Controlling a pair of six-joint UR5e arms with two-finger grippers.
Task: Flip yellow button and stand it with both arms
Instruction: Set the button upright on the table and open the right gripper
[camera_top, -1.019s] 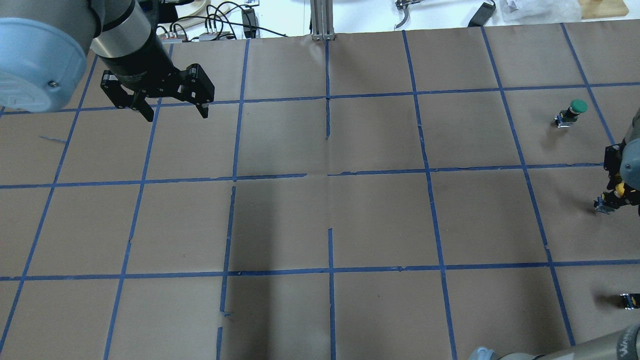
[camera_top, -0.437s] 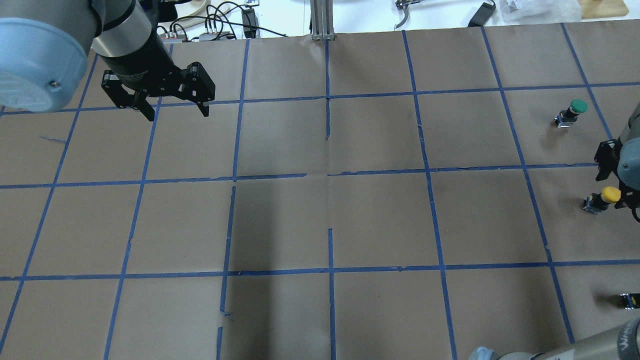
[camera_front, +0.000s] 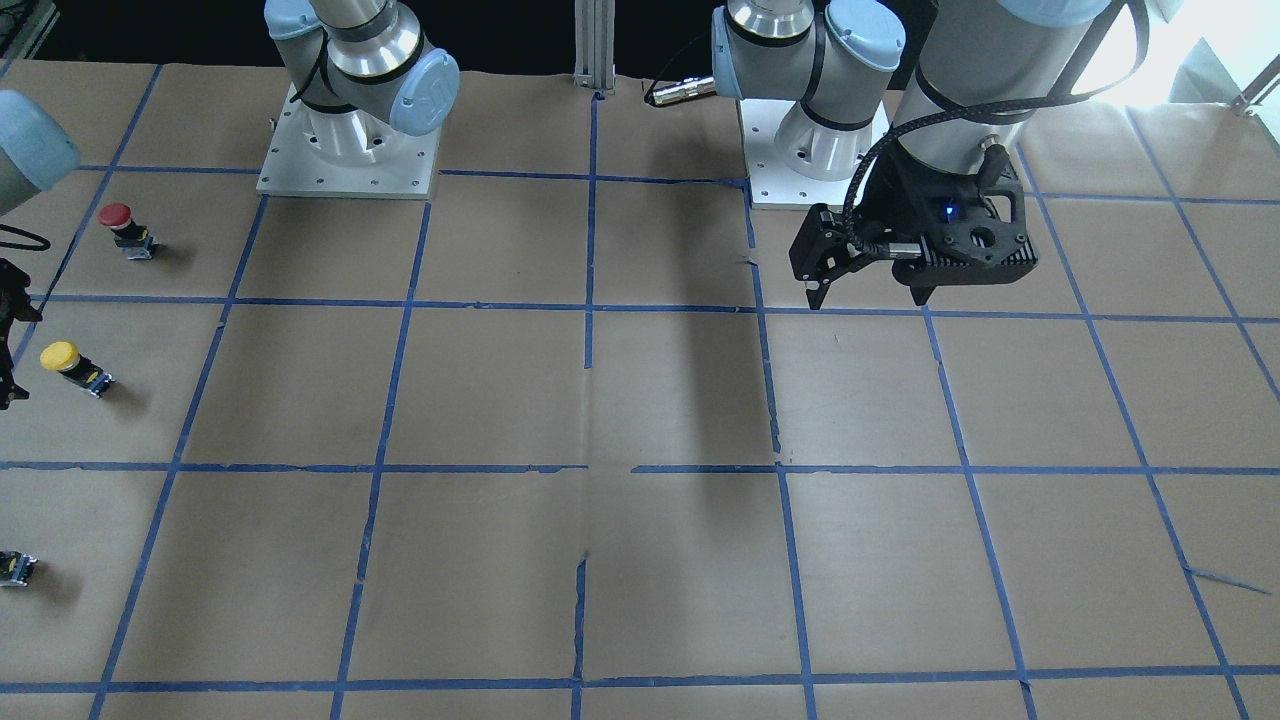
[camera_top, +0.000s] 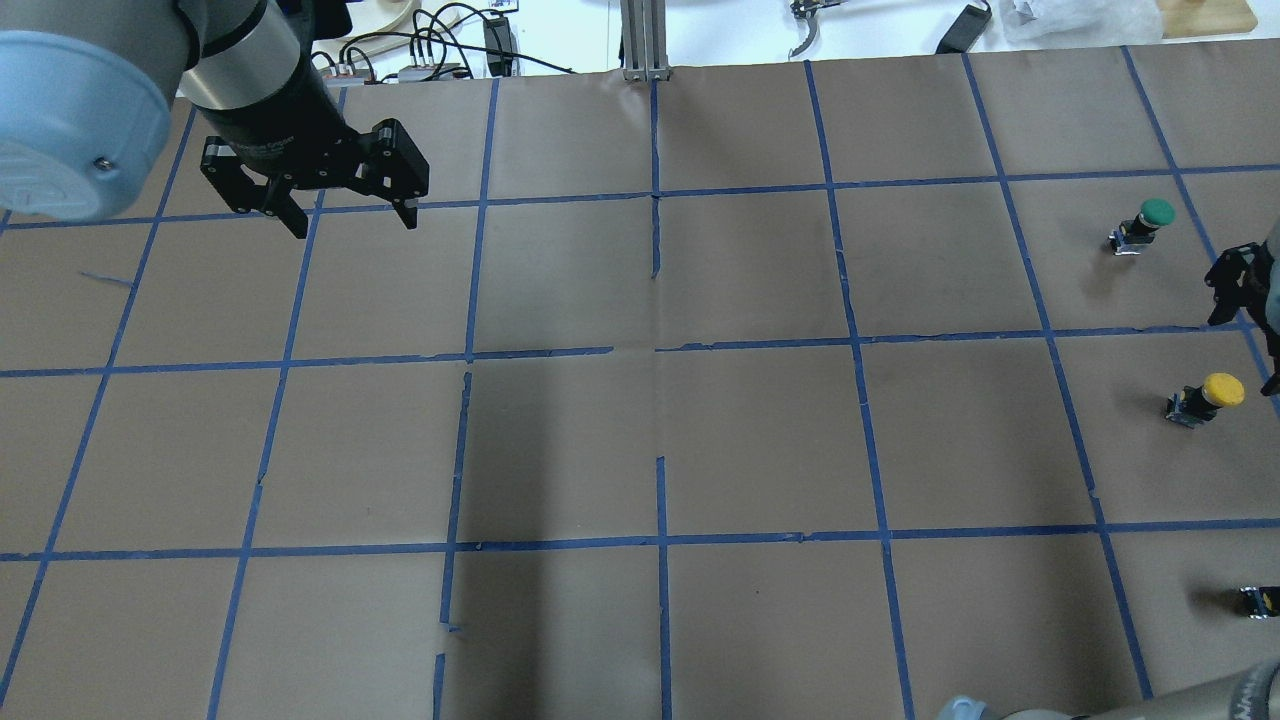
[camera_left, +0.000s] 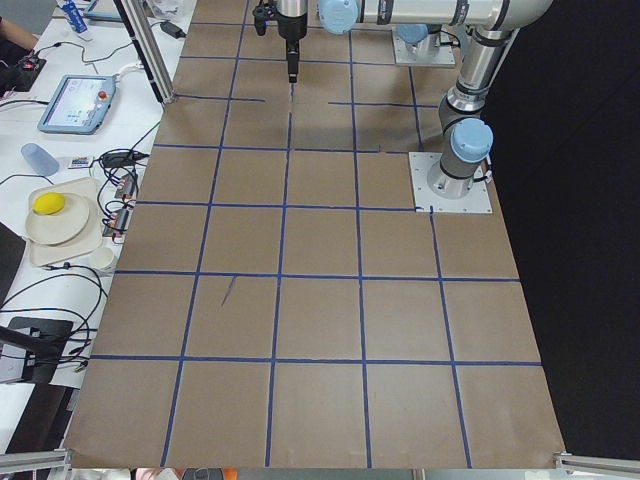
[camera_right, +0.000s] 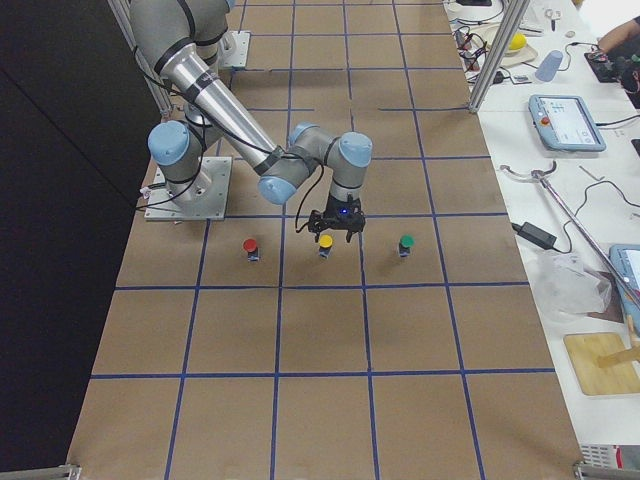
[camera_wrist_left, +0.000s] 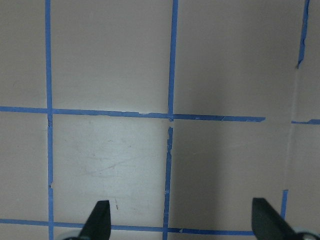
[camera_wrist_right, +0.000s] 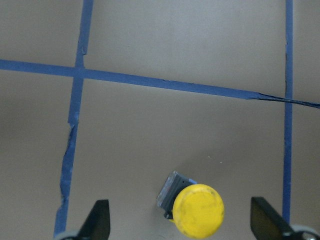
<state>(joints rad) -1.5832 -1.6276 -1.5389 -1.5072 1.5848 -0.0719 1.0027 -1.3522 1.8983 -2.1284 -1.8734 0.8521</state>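
Observation:
The yellow button (camera_top: 1206, 396) stands upright on its base, cap up, on the brown paper at the table's right side. It also shows in the front view (camera_front: 72, 367), the right side view (camera_right: 325, 246) and the right wrist view (camera_wrist_right: 197, 210). My right gripper (camera_top: 1245, 352) hovers above it, open and empty, with a fingertip on each side and clear of the cap; it shows in the front view (camera_front: 8, 350) and the right wrist view (camera_wrist_right: 182, 222). My left gripper (camera_top: 353, 225) is open and empty over the far left of the table, also in the front view (camera_front: 868, 298) and the left wrist view (camera_wrist_left: 182, 225).
A green-capped button (camera_top: 1145, 222) stands one square beyond the yellow one. A red-capped button (camera_front: 125, 228) stands on the robot's side of it. Only its black base shows at the right edge of the top view. Blue tape lines grid the paper.
The right gripper, shut around the yellow button a second ago, has opened and lifted away, leaving the button standing. The left gripper has barely moved.

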